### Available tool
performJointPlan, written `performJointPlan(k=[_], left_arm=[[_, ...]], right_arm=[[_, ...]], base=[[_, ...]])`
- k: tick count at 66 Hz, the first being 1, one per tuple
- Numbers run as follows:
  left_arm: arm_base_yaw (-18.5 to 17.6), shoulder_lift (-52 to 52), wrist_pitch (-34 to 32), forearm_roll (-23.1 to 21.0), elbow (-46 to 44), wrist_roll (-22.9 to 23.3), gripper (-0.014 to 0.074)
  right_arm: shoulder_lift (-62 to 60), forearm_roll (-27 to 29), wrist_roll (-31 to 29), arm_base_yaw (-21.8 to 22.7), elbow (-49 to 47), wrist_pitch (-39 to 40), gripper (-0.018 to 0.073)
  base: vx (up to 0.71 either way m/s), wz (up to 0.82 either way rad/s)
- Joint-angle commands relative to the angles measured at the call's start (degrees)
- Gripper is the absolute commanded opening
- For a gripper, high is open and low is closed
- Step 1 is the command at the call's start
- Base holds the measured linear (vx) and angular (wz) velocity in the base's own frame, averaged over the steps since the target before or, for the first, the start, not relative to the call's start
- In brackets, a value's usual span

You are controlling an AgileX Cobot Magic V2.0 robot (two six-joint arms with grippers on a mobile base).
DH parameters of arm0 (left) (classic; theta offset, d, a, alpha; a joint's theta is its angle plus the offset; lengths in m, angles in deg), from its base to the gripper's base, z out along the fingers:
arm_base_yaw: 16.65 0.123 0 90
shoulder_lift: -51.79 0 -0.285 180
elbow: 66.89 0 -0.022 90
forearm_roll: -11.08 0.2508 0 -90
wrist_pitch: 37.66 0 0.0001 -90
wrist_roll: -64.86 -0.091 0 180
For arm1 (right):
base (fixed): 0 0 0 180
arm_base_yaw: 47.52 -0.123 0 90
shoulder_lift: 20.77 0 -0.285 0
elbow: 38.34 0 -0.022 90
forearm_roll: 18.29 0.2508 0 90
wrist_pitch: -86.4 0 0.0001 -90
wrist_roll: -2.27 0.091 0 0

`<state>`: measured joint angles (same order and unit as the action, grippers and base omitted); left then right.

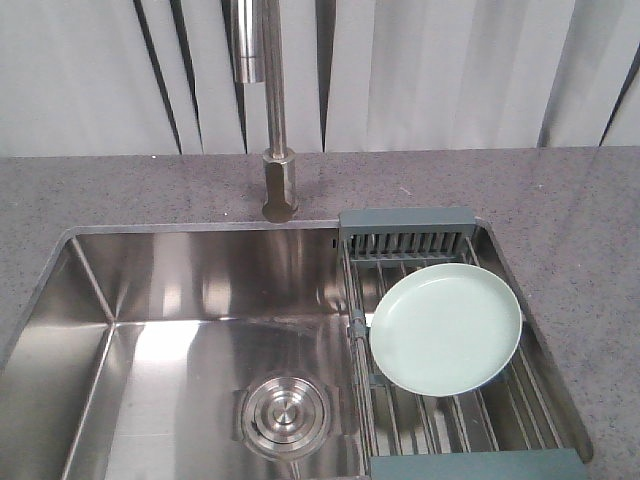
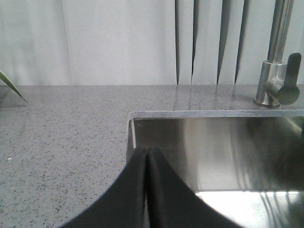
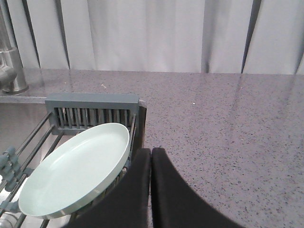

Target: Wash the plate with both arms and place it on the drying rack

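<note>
Neither claw shows in the front view; there the plate [image 1: 446,328] lies face up on the drying rack [image 1: 405,232] at the right end of the sink [image 1: 200,290], right of the tap [image 1: 272,120].

Left wrist view: the left claw [image 2: 147,190] is pressed shut, empty, held low over the sink's near-left corner, bench [image 2: 61,128] to its left.

Right wrist view: the right claw [image 3: 151,190] is likewise shut and empty, level, with the plate just left of it. It should open wide before taking the rim.
</note>
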<state>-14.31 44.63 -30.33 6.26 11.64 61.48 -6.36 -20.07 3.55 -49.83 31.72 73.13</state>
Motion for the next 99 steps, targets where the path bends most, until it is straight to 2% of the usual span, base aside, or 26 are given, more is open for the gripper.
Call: performJointPlan(k=[1, 12, 24, 99], left_arm=[[-0.28, 0.87, -4.38, -0.18, -1.26, 0.47, -0.0006], [-0.28, 0.87, -4.38, -0.18, -1.26, 0.47, -0.0006], [-0.28, 0.87, -4.38, -0.18, -1.26, 0.47, -0.0006], [-0.28, 0.87, -4.38, -0.18, -1.26, 0.47, -0.0006]], right_arm=[[-2.35, -0.52, 0.0, 1.12, 1.0, 6.52, -0.0008], [-7.12, -0.52, 0.0, 1.95, 5.12, 9.75, -0.0008], [-7.51, -0.47, 0.0, 1.89, 9.06, 18.0, -0.0008], [-7.51, -0.47, 0.0, 1.89, 8.94, 17.6, -0.0007]], base=[[0.0, 0.0], [0.0, 0.0], [0.0, 0.0], [0.0, 0.0]])
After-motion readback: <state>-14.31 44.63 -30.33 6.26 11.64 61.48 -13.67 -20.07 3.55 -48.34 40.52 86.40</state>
